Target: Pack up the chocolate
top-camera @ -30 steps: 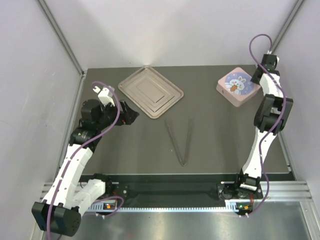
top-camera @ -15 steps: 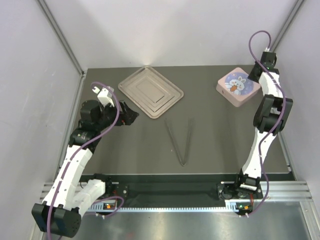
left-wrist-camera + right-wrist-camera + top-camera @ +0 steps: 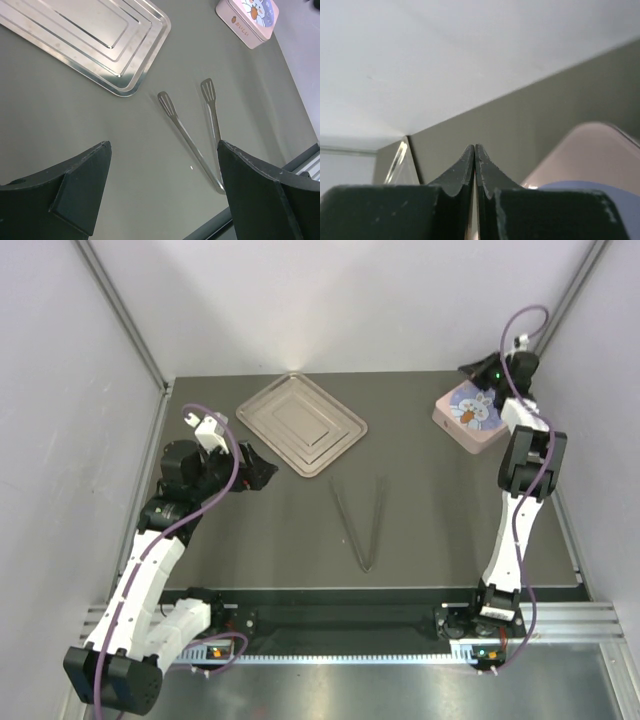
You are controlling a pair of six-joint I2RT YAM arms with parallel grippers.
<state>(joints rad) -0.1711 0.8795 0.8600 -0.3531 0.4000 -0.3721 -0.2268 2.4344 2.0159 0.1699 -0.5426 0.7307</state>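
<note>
No chocolate shows in any view. The pink box (image 3: pixel 476 412) with a rabbit on its blue lid stands closed at the back right; it also appears at the top right of the left wrist view as the pink box (image 3: pixel 248 20) and low in the right wrist view (image 3: pixel 590 150). My right gripper (image 3: pixel 467 368) hovers at the box's far-left corner, its jaws pressed together with nothing between them (image 3: pixel 475 146). My left gripper (image 3: pixel 262 468) stands open and empty (image 3: pixel 164 145) just left of the tray's near corner.
An empty metal tray (image 3: pixel 300 423) lies at the back left, its rim (image 3: pixel 145 65) in the left wrist view. Metal tongs (image 3: pixel 362 520) lie in the middle of the dark mat, tips pointing away (image 3: pixel 192 145). Grey walls close in both sides.
The right wrist has swung left over the back of the pink box and its jaws have closed. The left arm has not moved.
</note>
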